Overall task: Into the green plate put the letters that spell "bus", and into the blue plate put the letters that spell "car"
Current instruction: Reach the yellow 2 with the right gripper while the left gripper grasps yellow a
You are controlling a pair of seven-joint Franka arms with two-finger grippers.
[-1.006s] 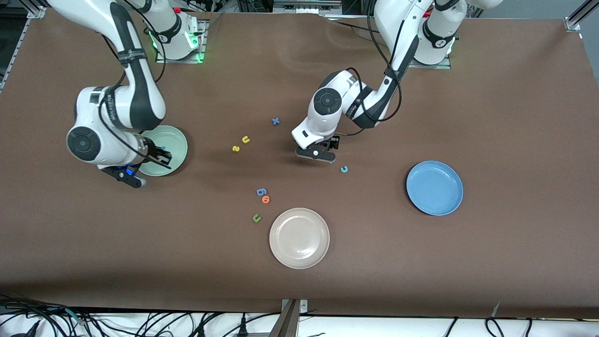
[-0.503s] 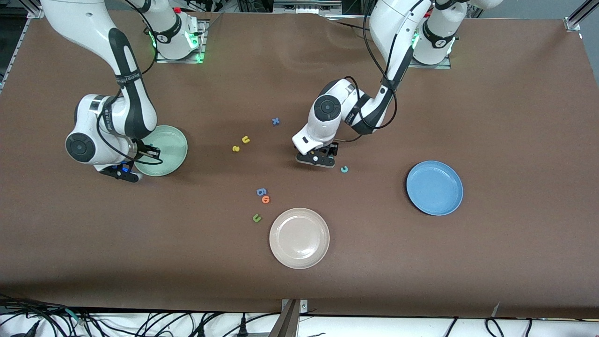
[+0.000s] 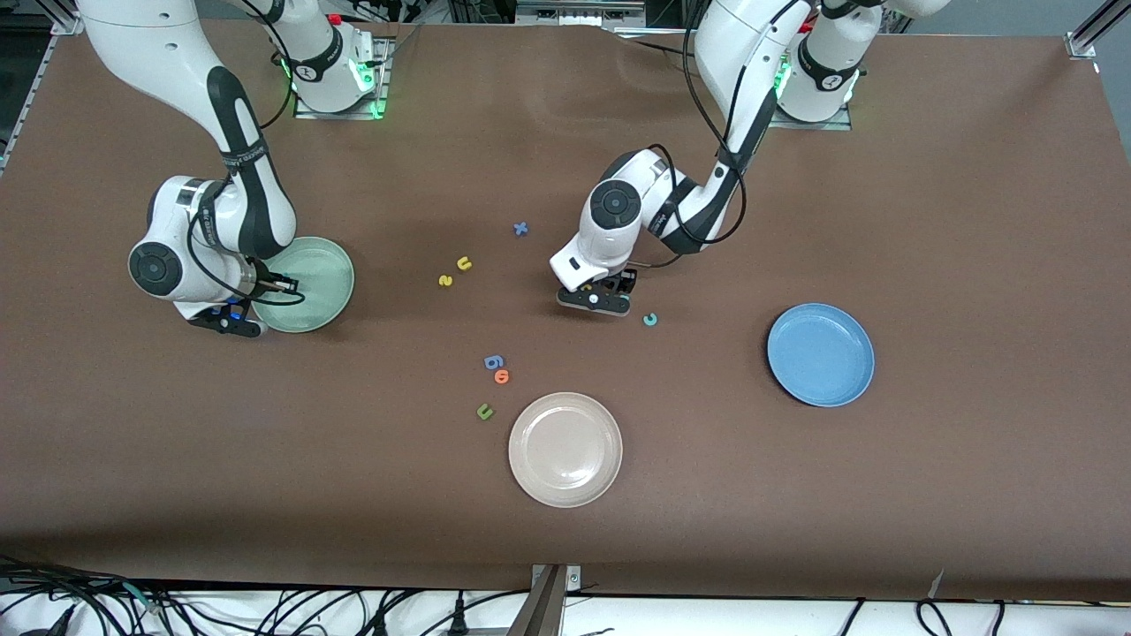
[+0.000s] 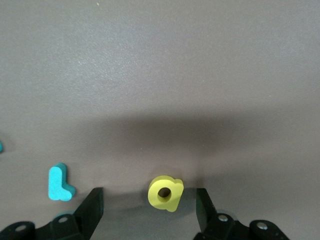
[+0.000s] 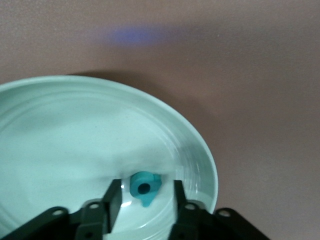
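- Brown desk point(image 3: 954, 177), cables along its camera-side edge.
- Green plate point(image 3: 322, 265) near the right arm's end; blue plate point(image 3: 820, 354) toward the left arm's.
- Right pincer point(image 5: 144, 200), fingers apart, straddles teal b point(image 5: 144, 187) in the green plate.
- Left pincer point(image 4: 149, 210), fingers apart, straddles yellow a point(image 4: 165, 193) mid-desk; teal r point(image 4: 59, 183) beside it.

No label, brand or sign can be read anywhere.

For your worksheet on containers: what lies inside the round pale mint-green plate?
Inside the round pale mint-green plate, one small teal foam letter b lies between the right gripper fingers. The gripper body hides part of the plate's floor.
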